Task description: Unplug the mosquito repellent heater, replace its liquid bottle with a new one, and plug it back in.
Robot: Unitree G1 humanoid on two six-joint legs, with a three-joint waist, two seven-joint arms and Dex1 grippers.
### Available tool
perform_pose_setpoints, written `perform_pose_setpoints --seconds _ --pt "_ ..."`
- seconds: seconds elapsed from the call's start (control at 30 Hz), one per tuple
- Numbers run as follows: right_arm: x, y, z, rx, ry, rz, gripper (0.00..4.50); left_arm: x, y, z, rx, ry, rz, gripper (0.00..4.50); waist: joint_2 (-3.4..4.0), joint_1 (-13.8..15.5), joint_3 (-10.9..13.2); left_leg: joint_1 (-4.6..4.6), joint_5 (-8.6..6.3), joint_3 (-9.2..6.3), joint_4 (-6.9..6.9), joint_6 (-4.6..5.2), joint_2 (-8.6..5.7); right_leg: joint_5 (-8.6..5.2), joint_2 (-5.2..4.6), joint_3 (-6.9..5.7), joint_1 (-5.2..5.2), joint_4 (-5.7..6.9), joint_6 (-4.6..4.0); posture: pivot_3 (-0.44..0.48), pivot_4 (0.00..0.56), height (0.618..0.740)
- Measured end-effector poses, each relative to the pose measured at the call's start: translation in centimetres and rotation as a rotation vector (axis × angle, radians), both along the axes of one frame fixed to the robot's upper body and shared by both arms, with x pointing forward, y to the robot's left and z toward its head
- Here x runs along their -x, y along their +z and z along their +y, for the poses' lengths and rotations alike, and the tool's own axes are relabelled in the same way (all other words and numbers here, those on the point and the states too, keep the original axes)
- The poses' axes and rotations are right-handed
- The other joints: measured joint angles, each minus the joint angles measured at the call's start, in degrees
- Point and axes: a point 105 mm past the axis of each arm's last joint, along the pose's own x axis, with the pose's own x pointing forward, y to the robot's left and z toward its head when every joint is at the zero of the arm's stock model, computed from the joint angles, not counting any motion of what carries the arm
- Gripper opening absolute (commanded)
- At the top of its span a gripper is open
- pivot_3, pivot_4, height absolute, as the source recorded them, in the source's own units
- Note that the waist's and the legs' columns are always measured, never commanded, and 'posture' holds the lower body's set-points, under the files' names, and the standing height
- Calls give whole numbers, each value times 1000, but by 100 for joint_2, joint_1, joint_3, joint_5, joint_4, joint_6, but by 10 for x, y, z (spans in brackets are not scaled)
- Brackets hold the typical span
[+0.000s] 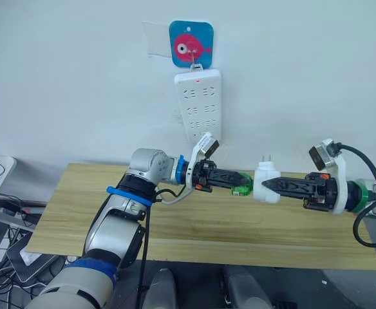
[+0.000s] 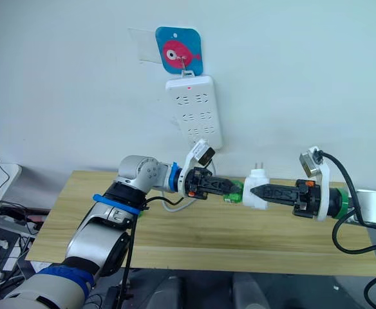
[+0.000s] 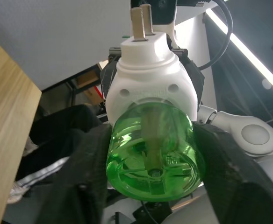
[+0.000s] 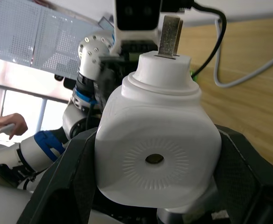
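The white mosquito repellent heater (image 1: 265, 181) hangs in the air above the wooden table (image 1: 175, 225), its two metal prongs (image 3: 141, 22) pointing up. My right gripper (image 1: 270, 185) is shut on its body. A green liquid bottle (image 3: 150, 154) sits in the heater's underside, pointing toward my left arm. My left gripper (image 1: 244, 182) is opening around that bottle, one finger on each side. In the right wrist view the heater's front (image 4: 157, 140) with its small round hole (image 4: 154, 159) faces the camera between my black fingers (image 4: 66, 182).
A long white power strip (image 1: 199, 103) hangs on the wall above the table from a blue hook plate (image 1: 190, 44), red light on. A white cable (image 1: 172, 199) lies on the table. A person's hand (image 4: 8, 125) shows far off.
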Motion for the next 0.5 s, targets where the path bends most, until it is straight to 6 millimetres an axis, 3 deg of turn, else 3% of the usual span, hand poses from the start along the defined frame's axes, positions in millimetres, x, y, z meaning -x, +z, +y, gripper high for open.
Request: perform_pose_setpoints --seconds 0.07,0.27,0.37,0.5 --pt "-1 -2 0 7 -11 5 3022 -1 2 0 17 6 -4 4487 0 0 0 -1 0 3 5 0 -1 -1 -3 2 0 2 2 -51 178 740" --pt "-1 -6 -2 12 -22 15 3022 -14 7 1 50 77 -181 4487 0 1 0 0 0 8 8 -1 -3 -5 -6 8 1 0 17 -57 176 740" --pt "-2 -6 -5 6 -34 22 3022 -27 13 5 48 160 -466 4487 -1 6 0 -1 0 11 7 -2 -3 1 -6 12 1 -2 7 -49 177 740" --pt "-11 -3 -19 -24 -101 32 3022 -23 37 8 158 207 -879 4487 0 47 0 -1 0 27 5 -3 -3 5 -13 21 2 -13 3 -44 177 740"
